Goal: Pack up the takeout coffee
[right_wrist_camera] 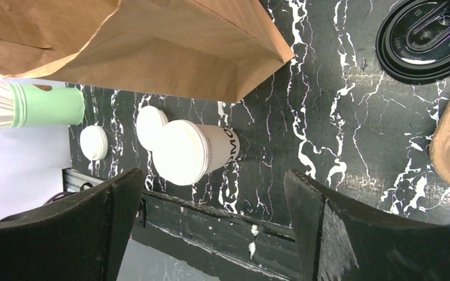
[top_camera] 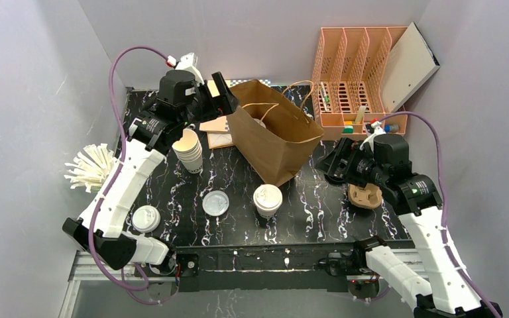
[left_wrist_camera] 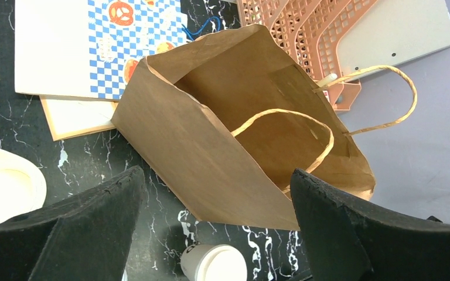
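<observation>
One takeout coffee, a pale cup with a white sip lid (top_camera: 267, 199), stands on the black marble table in front of the brown paper bag (top_camera: 275, 132). It also shows in the right wrist view (right_wrist_camera: 187, 152) and at the bottom of the left wrist view (left_wrist_camera: 214, 263). A small stack of white lids lies at the near left. My left gripper (top_camera: 225, 96) hangs open over the bag's left rim (left_wrist_camera: 217, 175), holding nothing. My right gripper (top_camera: 328, 164) is open and empty right of the bag (right_wrist_camera: 211, 175).
A stack of lidless cups (top_camera: 189, 149) stands left of the bag, its bottom cup pale-sided (right_wrist_camera: 47, 105). A loose pale lid (top_camera: 216, 202) lies flat. A brown cup carrier (top_camera: 364, 195) and a black lid (right_wrist_camera: 425, 38) lie under my right arm. An orange rack (top_camera: 358, 79) stands behind.
</observation>
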`<action>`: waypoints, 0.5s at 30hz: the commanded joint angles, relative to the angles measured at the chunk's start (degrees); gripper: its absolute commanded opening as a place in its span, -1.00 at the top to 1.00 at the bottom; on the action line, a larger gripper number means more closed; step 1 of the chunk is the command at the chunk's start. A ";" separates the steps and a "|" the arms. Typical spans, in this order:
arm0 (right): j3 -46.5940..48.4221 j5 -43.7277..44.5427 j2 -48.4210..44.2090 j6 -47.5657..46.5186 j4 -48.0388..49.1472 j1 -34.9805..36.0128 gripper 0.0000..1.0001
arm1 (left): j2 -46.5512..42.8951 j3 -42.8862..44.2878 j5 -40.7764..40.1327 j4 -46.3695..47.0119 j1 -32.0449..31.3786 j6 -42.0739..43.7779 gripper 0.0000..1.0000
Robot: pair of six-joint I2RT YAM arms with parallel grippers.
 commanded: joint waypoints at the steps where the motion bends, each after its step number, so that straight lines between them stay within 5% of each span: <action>1: -1.71 -0.21 0.90 -0.91 6.06 1.03 -0.96 | -2.02 -0.90 -1.48 -1.05 0.08 1.90 -0.84; 4: -1.85 2.72 3.73 -2.03 8.08 5.95 -0.97 | -1.68 -1.13 -1.47 -0.96 0.08 2.28 -0.84; 11: -2.46 31.04 12.19 -0.59 13.26 39.75 -0.97 | -1.27 -0.95 -2.29 -0.94 0.08 3.52 -0.85; 15: -2.96 38.20 16.98 -2.04 16.10 50.36 -0.97 | -1.44 -0.61 -3.05 -1.24 0.08 4.90 -0.86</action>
